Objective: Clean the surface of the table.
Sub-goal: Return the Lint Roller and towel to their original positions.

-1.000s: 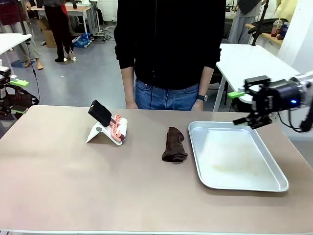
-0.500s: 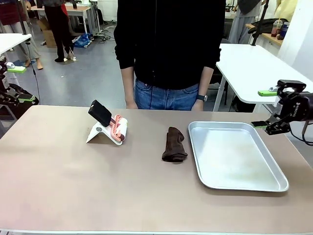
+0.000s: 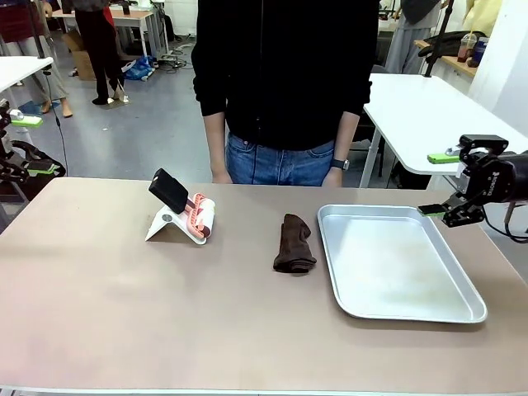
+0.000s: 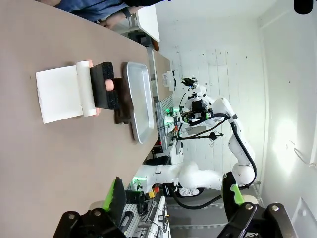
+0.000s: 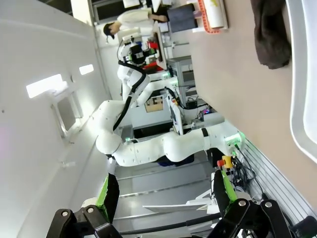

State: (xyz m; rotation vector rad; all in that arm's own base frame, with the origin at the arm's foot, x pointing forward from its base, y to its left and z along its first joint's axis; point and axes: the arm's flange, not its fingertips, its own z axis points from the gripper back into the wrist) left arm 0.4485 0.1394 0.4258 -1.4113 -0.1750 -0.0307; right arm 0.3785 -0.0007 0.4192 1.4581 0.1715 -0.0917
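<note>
Table (image 3: 247,330) of taupe-brown fills your front view, running the full width of the frame. On it you see a white stand (image 3: 169,224) holding a black brush-like block beside a pink-and-white lint roller (image 3: 200,217), a crumpled dark brown cloth (image 3: 294,243) near the middle, and a shiny metal tray (image 3: 400,262) just right of the cloth. A person in a black top and jeans (image 3: 285,91) stands at the far edge. Your right hand (image 3: 445,183) hangs off the table's right end, beyond the tray's far corner, green pads spread wide, gripping nothing. Your left hand (image 3: 29,144) sits at the far left edge, off the table, pads apart and empty.

Left wrist view: you look along the left hand (image 4: 173,198), its fingers wide apart with nothing between them. The table (image 4: 44,163) runs away sideways, bearing the stand (image 4: 57,95), roller (image 4: 85,89), black block, cloth (image 4: 124,106) and tray (image 4: 138,101).

Right wrist view: the right hand (image 5: 166,196) shows both fingers parted and empty. The table (image 5: 247,89) crosses the upper right, with the cloth (image 5: 270,34), the tray (image 5: 303,84) rim and the roller (image 5: 214,12).
</note>
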